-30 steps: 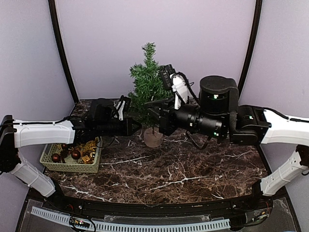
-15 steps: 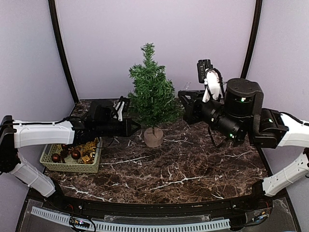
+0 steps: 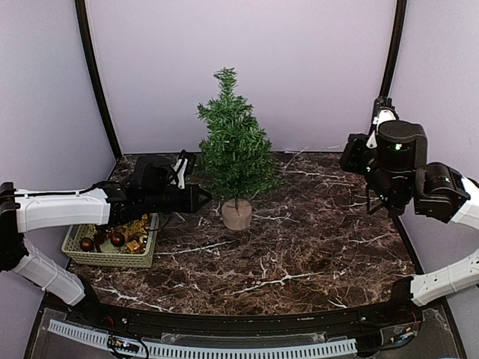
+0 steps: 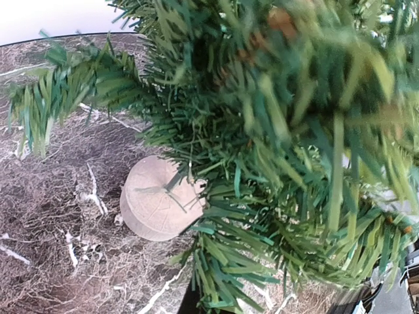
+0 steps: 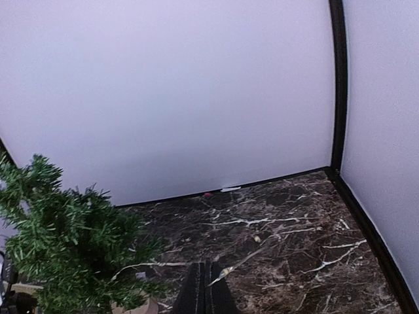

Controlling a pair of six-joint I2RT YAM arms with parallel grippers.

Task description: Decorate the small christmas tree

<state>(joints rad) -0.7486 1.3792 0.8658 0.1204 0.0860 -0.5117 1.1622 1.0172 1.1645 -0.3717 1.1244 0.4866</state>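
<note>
The small christmas tree (image 3: 236, 153) stands upright on its pale wooden stump base (image 3: 237, 215) at the middle rear of the marble table. My left gripper (image 3: 200, 197) is low at the tree's lower left, its tip among the bottom branches. In the left wrist view the branches (image 4: 281, 150) fill the frame above the base (image 4: 154, 206). Only a dark wedge of the left gripper (image 4: 188, 302) shows, with the fingers together. My right gripper (image 3: 352, 157) is raised at the far right, well away from the tree. It is shut and empty (image 5: 209, 278).
A pale green basket (image 3: 78, 250) with dark red balls and gold ornaments sits at the left, under my left arm. A small red bit (image 5: 207, 195) lies by the back wall. Black frame posts stand at both back corners.
My right arm has pulled away from the tree, moving right to the far right side. My left gripper has drawn back slightly to the left. The tree stands uncovered.
</note>
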